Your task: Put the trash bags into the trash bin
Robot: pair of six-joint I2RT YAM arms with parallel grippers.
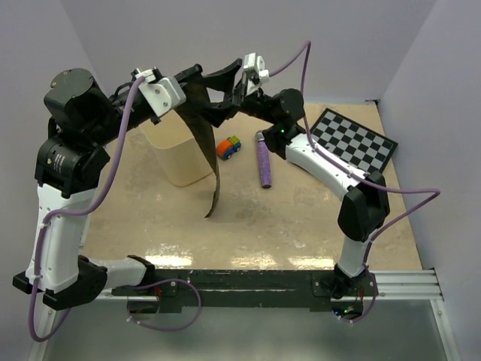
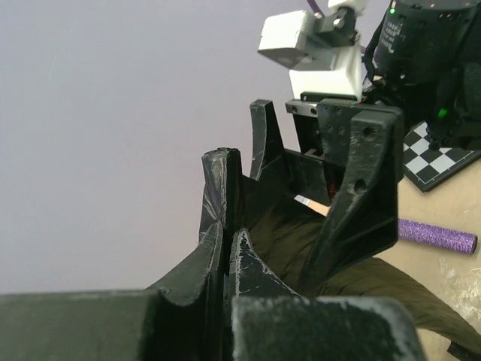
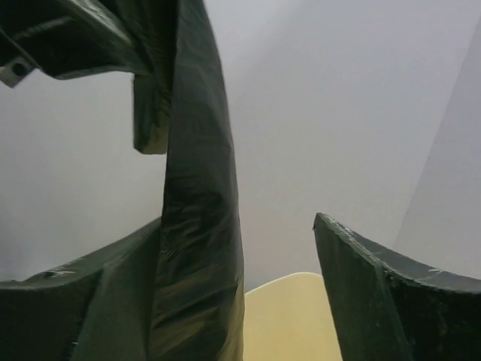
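The left hand point(image 2: 224, 174) pinches the dark, glossy trash bag point(image 2: 297, 237), which sags just beyond its fingertips beneath the wide-spread right hand point(image 2: 310, 197), with a purple cylinder point(image 2: 437, 235) and chequered board point(image 2: 440, 159) on the table point(image 2: 451, 286) farther right.

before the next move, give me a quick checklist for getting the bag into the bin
1. Left jaws shut on bag: ok.
2. Right jaws open at the bag's top edge: ok.
3. Bag's tail inside bin: not ok, it hangs outside the right wall.
4. Bag mouth spread: not ok, it hangs as a narrow strip.
5. Tail off the table: cannot tell.
6. Toy car and cylinder apart from bin: ok.
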